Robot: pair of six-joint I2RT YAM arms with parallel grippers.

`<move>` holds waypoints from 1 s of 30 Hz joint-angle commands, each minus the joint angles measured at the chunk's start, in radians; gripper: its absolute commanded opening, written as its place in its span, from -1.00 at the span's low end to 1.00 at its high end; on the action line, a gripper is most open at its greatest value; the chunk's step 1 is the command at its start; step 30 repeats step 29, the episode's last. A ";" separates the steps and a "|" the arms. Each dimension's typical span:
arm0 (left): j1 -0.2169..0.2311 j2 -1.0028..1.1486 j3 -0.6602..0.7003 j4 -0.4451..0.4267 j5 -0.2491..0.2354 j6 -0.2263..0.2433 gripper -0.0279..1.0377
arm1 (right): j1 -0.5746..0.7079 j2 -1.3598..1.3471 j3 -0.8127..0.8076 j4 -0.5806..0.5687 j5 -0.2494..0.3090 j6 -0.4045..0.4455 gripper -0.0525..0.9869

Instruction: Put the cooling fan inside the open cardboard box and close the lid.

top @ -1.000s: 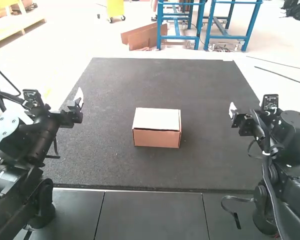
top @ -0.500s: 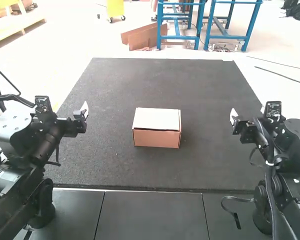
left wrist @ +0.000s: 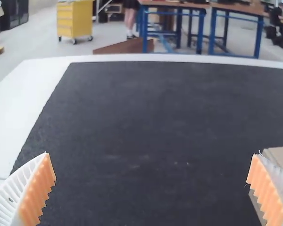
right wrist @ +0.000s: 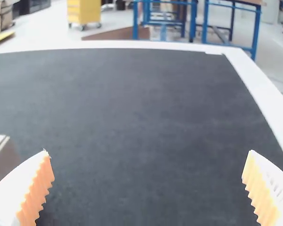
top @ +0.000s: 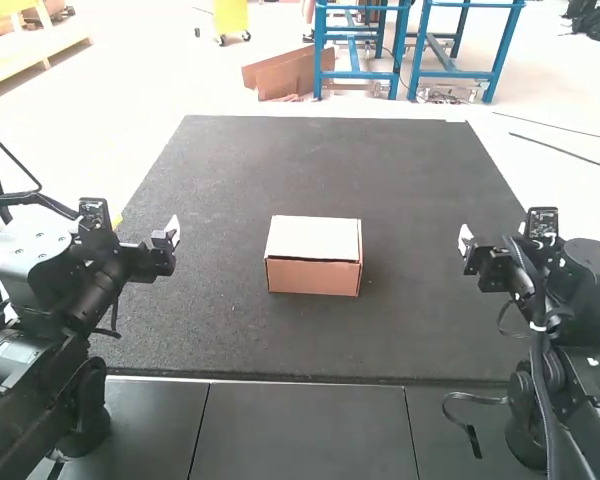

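The box sits shut on the counter, midway between my left fingers and right fingers. Both pairs are spread wide (fan presumably inside). I should pull away without brushing the lid.

A large, rough-grained black rubber mat lay spread flat over the middle of a pale white tabletop. The mat's corners were square and its edges straight, and a bare white margin of the tabletop showed along its left, far and right sides. The surface of the mat carried a few faint pale scuffs. On the white margin at the far right ran a thin dark line, either a cable or a seam. Along the near edge, touching the mat, sat a row of smooth dark grey panels, divided by two narrow straight seams.
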 commanded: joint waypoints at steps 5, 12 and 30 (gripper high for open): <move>0.016 -0.012 -0.007 0.000 -0.007 -0.031 0.86 | 0.018 -0.009 -0.004 -0.007 0.057 0.008 0.86; 0.079 -0.012 -0.009 -0.003 -0.007 -0.036 0.86 | 0.018 -0.010 -0.004 -0.007 0.066 0.008 0.86; 0.145 -0.012 -0.007 0.016 -0.007 -0.023 0.86 | 0.009 -0.009 -0.004 -0.007 0.066 0.006 0.86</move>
